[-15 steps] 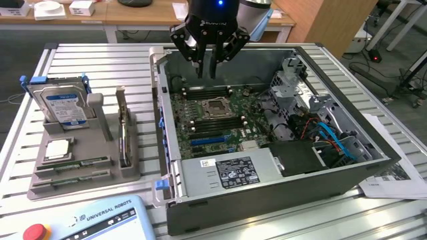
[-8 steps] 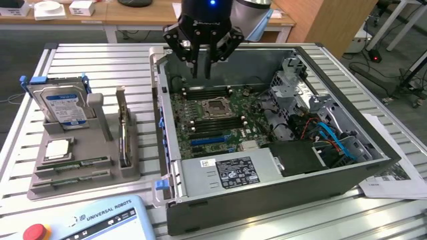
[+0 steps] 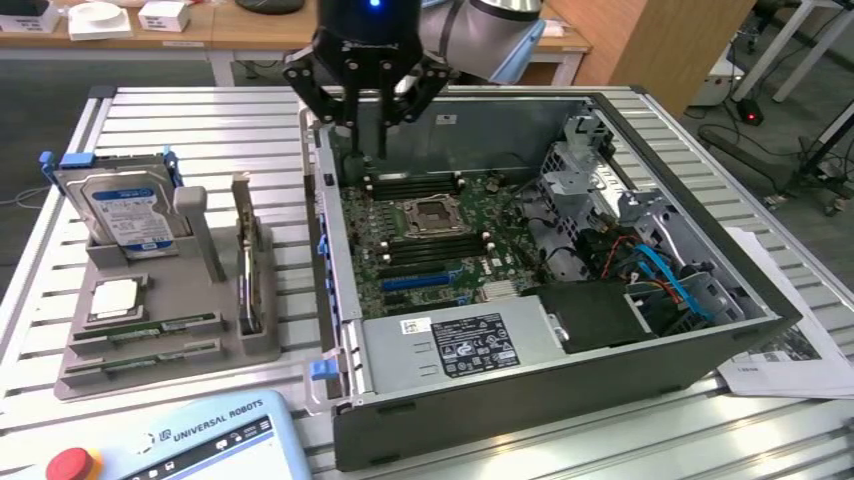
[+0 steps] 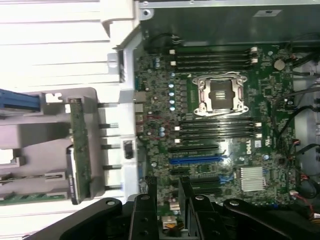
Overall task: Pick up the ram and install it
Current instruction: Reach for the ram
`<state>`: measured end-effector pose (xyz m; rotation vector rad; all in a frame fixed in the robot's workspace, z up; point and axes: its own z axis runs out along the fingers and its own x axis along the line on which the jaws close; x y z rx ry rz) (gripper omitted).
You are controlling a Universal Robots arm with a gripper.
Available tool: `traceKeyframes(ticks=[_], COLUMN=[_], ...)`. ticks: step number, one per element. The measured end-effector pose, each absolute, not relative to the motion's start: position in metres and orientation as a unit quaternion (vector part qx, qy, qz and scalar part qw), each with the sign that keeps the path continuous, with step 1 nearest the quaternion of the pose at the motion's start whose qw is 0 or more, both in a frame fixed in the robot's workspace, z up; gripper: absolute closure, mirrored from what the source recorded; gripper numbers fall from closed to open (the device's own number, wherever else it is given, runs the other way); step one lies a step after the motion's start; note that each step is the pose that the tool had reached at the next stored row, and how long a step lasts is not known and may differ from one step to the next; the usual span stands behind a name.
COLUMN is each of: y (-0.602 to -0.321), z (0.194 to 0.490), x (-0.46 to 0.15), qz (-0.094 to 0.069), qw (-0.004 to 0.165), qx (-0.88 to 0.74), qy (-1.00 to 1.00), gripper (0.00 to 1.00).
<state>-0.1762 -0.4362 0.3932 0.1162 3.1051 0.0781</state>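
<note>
Two ram sticks (image 3: 147,328) lie flat in the front slots of the grey parts tray (image 3: 260,340) at the exterior view's left; the wrist view catches them as green strips (image 4: 31,176). My gripper (image 3: 371,130) hangs above the far-left corner of the open computer case (image 3: 534,400), well away from the tray. In the wrist view its black fingers (image 4: 150,200) stand apart, so the gripper (image 4: 167,182) is open with bare motherboard (image 4: 260,90) showing in the gap. The black memory slots (image 4: 215,57) on both sides of the processor socket (image 4: 220,95) look empty.
The tray also carries a hard drive (image 3: 127,210) with a blue-white label, a square silver processor chip (image 3: 114,300) and an upright green card (image 3: 244,265). A power supply (image 3: 454,345) fills the case's near end. A teach pendant (image 3: 160,440) lies in front.
</note>
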Motion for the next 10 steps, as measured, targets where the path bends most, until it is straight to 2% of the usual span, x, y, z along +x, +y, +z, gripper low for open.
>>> traceKeyframes(ticks=[10], y=[-0.436], z=[0.393], x=[-0.202], qz=[0.027], qw=[0.019], qx=[0.037], qy=[0.999], gripper=[0.69])
